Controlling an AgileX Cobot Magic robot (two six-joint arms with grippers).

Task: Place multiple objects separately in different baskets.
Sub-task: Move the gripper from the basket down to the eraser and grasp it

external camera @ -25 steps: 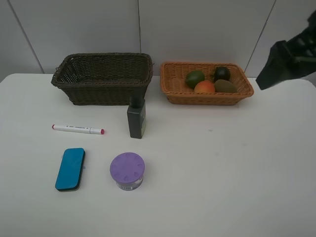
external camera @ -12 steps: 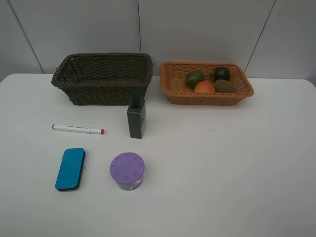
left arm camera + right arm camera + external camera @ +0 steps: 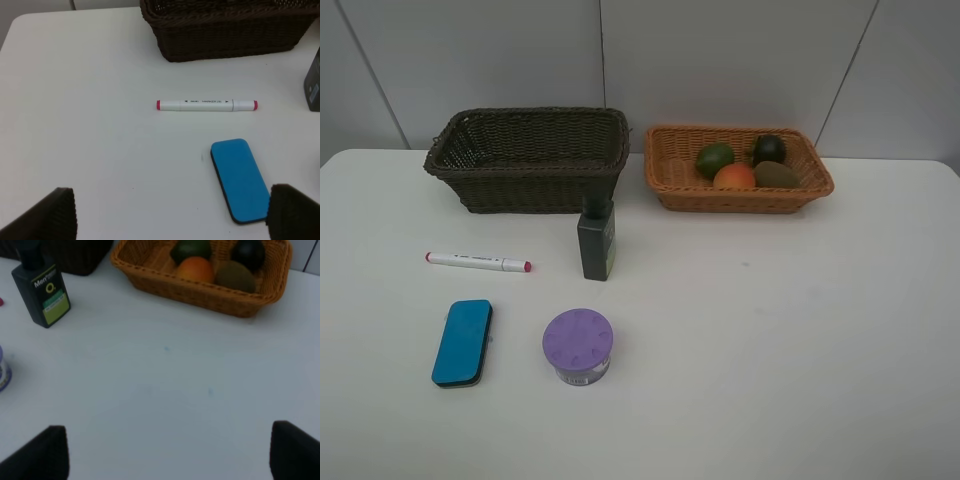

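The orange basket [image 3: 740, 198] stands at 1 o'clock on the desk [image 3: 770, 330]. It holds the lime [image 3: 715, 158], mangosteen [image 3: 769, 148], peach [image 3: 734, 177] and kiwi [image 3: 776, 174], packed close together. The dark basket [image 3: 530, 185] stands at 11 o'clock, with the bottle [image 3: 596, 240] upright just at its 5 o'clock corner. The marker [image 3: 478, 262] lies at 9 o'clock of the bottle, and the jar [image 3: 578, 345] at its 6 o'clock. The eraser [image 3: 462, 342] is at 9 o'clock of the jar, and all of these lie apart. The high view does not show the arms. In the wrist views, bottle and jar are cut by the edge. The left jaws are released, with the eraser near one side, not between them. The right jaws are released too, over bare desk, well apart from the bottle.
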